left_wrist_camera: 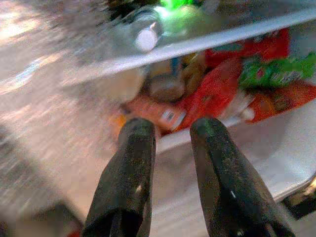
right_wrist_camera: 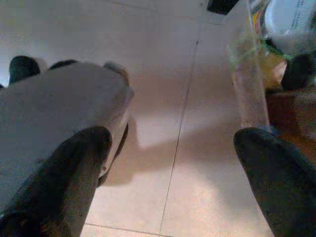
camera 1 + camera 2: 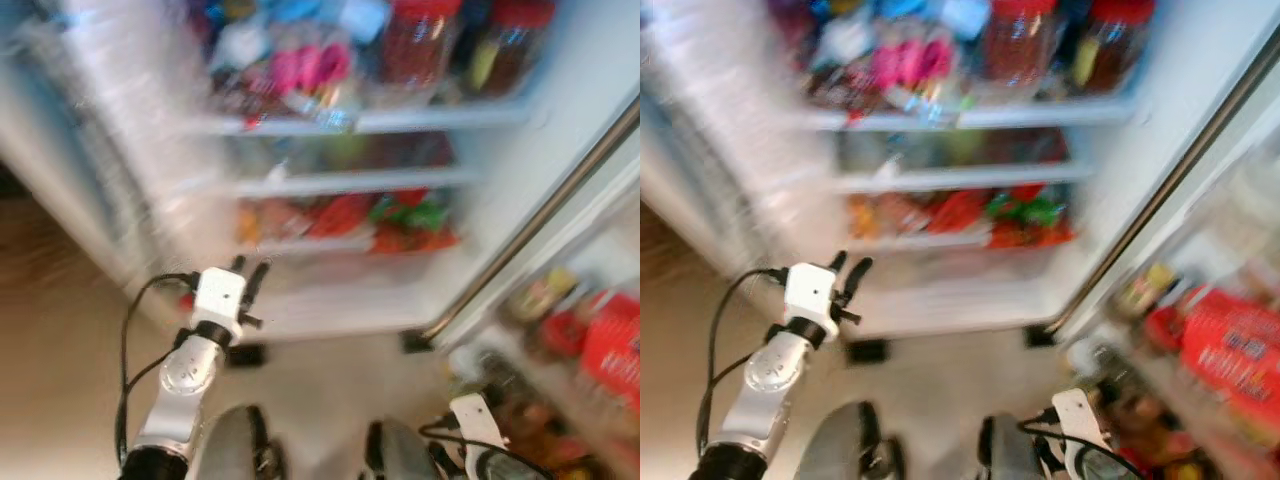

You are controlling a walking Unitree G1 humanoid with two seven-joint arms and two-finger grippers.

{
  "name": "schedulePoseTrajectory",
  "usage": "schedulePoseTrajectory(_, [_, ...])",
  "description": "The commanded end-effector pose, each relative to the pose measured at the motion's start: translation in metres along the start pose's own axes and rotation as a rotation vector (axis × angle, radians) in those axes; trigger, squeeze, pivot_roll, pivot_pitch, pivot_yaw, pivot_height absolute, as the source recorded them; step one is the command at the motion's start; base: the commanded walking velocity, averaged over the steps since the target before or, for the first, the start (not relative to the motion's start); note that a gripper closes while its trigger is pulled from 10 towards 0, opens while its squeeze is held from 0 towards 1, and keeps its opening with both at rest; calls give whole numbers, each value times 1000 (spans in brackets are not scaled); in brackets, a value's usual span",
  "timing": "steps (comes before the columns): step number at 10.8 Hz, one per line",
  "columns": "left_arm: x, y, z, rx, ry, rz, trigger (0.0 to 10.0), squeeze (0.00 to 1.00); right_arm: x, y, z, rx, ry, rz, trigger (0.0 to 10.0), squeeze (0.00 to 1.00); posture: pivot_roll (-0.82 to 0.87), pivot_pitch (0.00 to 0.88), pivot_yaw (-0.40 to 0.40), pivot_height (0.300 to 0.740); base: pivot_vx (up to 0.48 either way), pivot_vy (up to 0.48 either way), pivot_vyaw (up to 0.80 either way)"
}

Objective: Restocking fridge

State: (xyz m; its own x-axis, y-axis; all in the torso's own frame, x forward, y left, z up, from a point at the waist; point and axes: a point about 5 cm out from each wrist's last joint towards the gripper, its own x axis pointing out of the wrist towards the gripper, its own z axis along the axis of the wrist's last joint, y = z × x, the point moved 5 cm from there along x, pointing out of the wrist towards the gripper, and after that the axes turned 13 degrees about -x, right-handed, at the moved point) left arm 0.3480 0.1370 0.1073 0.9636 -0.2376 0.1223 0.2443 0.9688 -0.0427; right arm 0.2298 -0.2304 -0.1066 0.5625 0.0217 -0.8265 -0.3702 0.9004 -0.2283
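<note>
The open fridge (image 3: 370, 120) stands before me, blurred, its shelves crowded with jars, bottles and bright packets. Red, orange and green packets (image 3: 340, 215) lie on the lower shelf. My left gripper (image 3: 250, 268) is raised in front of that lower shelf, short of the fridge. In the left wrist view its two black fingers (image 1: 136, 163) stand slightly apart with nothing between them, aimed at the packets (image 1: 212, 94). My right gripper (image 2: 170, 136) hangs low over the tiled floor, wide open and empty.
The fridge door (image 3: 545, 215) stands open on my right. Its shelves hold a red package (image 3: 610, 340) and small jars. Beige tile floor (image 3: 340, 370) lies between me and the fridge. My grey legs (image 3: 235, 440) show at the bottom edge.
</note>
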Motion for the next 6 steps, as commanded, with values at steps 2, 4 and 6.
schedulePoseTrajectory(2, [-10, 24, -35, 5, 155, 134, 10000, 0, -2, 4, -13, 24, 34, 6, 10000, 0, -128, 166, -33, 641, 0, 0, 0])
schedulePoseTrajectory(4, [-33, 59, -71, -42, 299, 302, 10000, 0, -2, 3, -13, 26, 33, 3, 10000, 0, -129, 166, -34, 641, 0, 0, 0])
schedulePoseTrajectory(6, [-57, 72, -107, -26, 466, 371, 10000, 0, -2, 2, -12, 26, 33, 0, 10000, 0, -123, 164, -34, 641, 0, 0, 0])
